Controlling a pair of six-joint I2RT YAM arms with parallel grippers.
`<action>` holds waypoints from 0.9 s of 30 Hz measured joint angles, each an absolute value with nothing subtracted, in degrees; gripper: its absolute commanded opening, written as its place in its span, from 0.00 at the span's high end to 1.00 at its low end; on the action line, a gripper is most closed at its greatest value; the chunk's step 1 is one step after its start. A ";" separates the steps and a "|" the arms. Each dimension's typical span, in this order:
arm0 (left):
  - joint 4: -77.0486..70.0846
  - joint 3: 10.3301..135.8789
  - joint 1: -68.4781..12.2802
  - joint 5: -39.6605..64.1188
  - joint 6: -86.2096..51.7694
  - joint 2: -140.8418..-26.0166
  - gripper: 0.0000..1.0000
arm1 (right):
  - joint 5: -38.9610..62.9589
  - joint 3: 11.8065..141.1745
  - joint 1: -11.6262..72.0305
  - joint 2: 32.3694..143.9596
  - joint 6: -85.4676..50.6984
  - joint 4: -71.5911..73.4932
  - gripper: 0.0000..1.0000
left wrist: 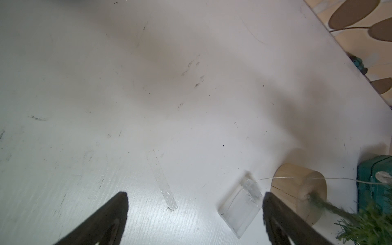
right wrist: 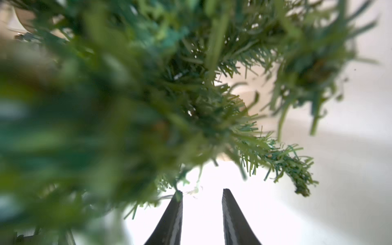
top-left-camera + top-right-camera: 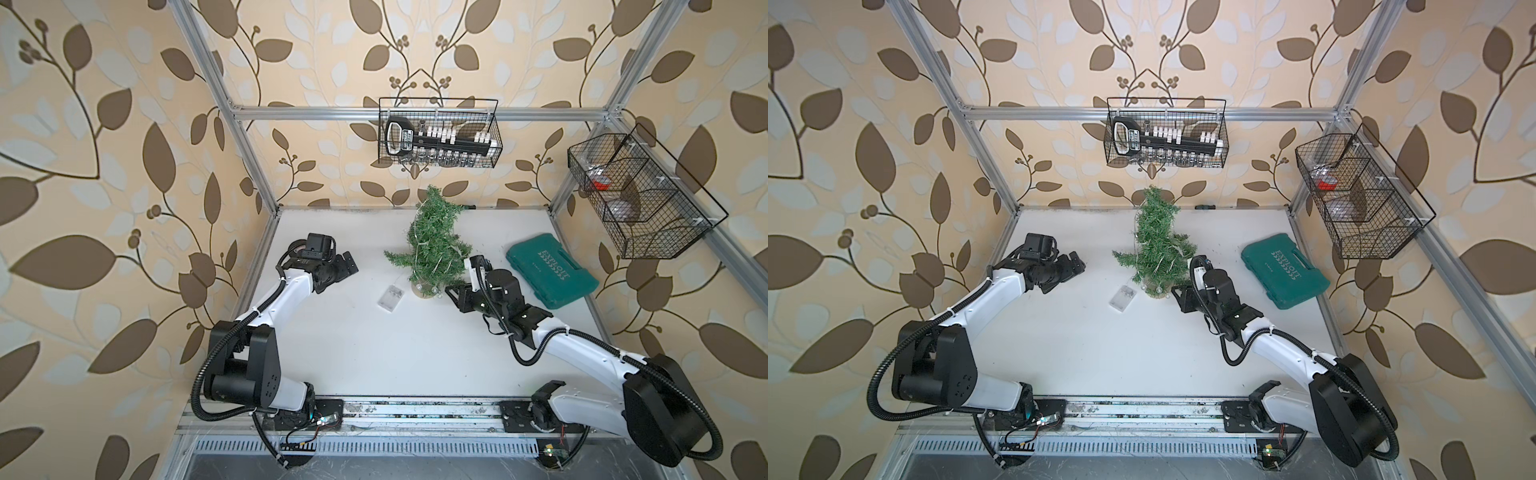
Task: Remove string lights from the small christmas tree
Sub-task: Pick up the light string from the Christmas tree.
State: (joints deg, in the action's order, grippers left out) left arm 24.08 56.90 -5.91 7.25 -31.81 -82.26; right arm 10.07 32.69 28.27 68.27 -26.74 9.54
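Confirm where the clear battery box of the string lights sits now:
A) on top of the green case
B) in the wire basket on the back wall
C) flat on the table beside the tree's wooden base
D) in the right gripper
C: the battery box lies flat on the white table, right beside the wooden base of the small christmas tree.

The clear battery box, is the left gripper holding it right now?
No, the battery box lies flat on the table, and the left gripper hangs open, apart from it.
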 measured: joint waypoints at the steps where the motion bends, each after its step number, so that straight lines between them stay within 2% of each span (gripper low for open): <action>1: 24.01 56.90 -5.91 7.25 -31.83 -82.26 0.01 | 10.07 32.69 28.34 67.99 -26.68 9.52 0.69; 17: 23.31 56.90 -5.89 6.20 -32.36 -84.88 0.01 | 9.41 29.30 29.89 63.77 -26.55 7.99 0.69; 27: 23.33 56.88 -5.15 4.99 -34.17 -84.88 0.01 | 9.34 30.00 29.89 68.55 -26.52 9.45 0.70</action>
State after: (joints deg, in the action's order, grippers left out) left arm 23.33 56.88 -5.15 4.99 -34.17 -84.88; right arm 9.34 30.00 29.89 68.55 -26.52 9.45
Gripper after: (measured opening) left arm 0.989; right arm 0.301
